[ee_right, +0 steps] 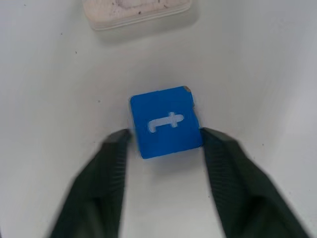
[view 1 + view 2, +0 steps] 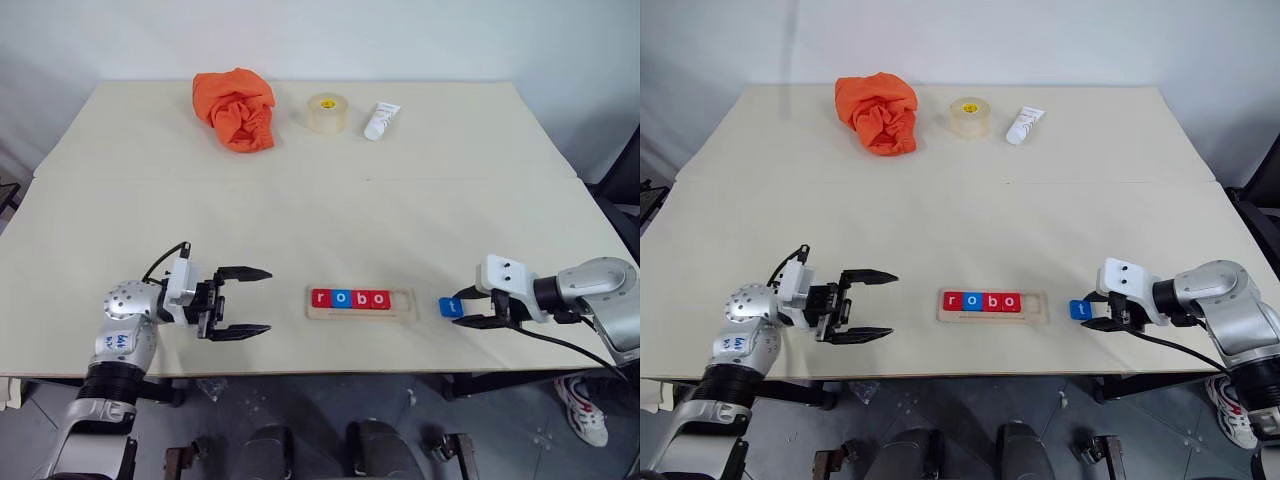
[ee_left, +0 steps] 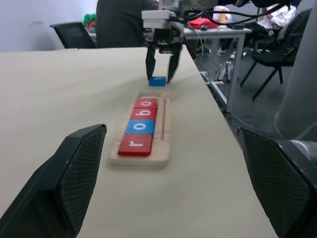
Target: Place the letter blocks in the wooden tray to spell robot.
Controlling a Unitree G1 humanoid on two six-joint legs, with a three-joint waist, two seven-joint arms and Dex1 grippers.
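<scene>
One pale table [image 2: 300,220] (white wall behind)

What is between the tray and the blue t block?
Only bare tabletop lies between the wooden tray and the blue t block, seen from the head camera.

The left gripper [image 2: 243,301] hangs over the near left part of the desk [image 2: 300,210], its arm coming in from the near edge, wrist turned so the gripper points level toward the desk's middle, jaws spread wide with nothing between them. The right gripper [image 2: 466,307] reaches in from the near right edge, angled downward, its two black fingers [image 1: 115,163] set either side of the blue t block [image 1: 167,121], fingertips right at its edges.
</scene>
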